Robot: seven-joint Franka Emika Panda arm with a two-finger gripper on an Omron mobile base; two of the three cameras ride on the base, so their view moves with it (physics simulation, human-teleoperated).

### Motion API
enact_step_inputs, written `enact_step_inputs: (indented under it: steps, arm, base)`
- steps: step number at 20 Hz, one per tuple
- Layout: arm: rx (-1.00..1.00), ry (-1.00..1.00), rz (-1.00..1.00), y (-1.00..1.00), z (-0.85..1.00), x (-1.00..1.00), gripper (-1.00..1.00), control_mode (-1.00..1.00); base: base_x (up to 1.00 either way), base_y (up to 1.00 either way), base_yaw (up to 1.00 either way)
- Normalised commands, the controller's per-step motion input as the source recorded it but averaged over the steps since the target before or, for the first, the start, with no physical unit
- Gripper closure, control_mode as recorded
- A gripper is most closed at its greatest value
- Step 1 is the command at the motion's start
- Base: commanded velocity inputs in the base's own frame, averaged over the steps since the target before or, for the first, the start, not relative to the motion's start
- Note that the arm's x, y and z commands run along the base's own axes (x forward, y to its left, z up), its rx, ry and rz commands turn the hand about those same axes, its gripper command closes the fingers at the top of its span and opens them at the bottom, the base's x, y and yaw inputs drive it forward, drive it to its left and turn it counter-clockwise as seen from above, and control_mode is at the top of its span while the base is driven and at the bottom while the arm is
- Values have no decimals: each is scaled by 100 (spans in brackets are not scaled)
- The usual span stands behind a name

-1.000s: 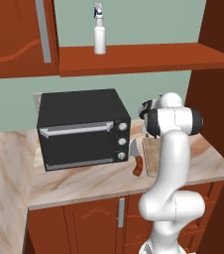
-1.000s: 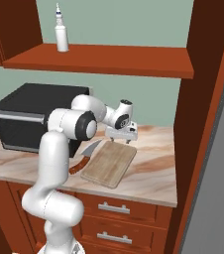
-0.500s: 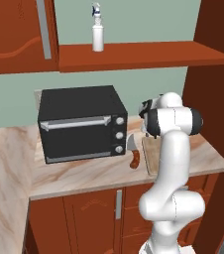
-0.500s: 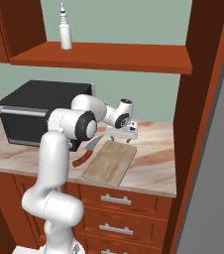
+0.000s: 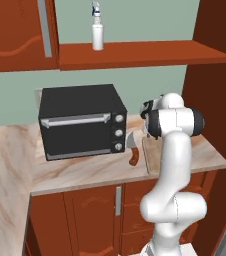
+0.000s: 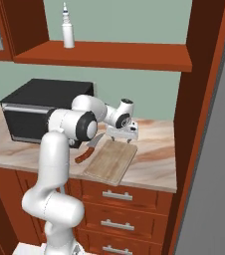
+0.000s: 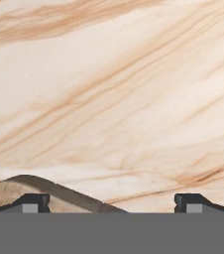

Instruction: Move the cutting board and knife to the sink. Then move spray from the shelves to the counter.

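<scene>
The light-brown cutting board (image 6: 110,160) lies on the beige marble counter (image 6: 154,167), right of the black oven. Beside it on the left lies the knife (image 6: 89,149), its reddish-brown handle toward the front. My gripper (image 6: 123,138) is open and down against the board's far edge, pointing down, with nothing between its fingers. In the hand view the open gripper (image 7: 113,203) looks at bare counter (image 7: 114,99), with a corner of the cutting board (image 7: 20,191) by one fingertip. The white spray (image 6: 67,32) stands on the shelves (image 6: 109,54) above. The sink is out of view.
A black oven (image 5: 80,122) stands on the counter left of the knife (image 5: 132,150). A tall reddish-brown cabinet wall (image 6: 199,99) closes the counter on the right. Drawers and cabinet doors (image 5: 95,210) lie below the counter edge.
The counter, oven, knife and shelf have shifted slightly in both base views, but the arm and board have not, so my base has moved a little, dragging the board along. The gripper stays open against the board's far edge.
</scene>
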Motion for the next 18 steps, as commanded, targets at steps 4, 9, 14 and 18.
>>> enact_step_inputs:
  steps: [4, 9, 14, 18]
  arm:
    - [0, 0, 0, 0, 0, 0, -100, 100]
    - [0, 0, 0, 0, 0, 0, -100, 100]
    - [0, 0, 0, 0, 0, 0, -100, 100]
    - [0, 0, 0, 0, 0, 0, -100, 100]
  base:
    - [-33, -9, 0]
    - [-32, -7, 0]
    - [-26, -5, 0]
    - [-30, -3, 0]
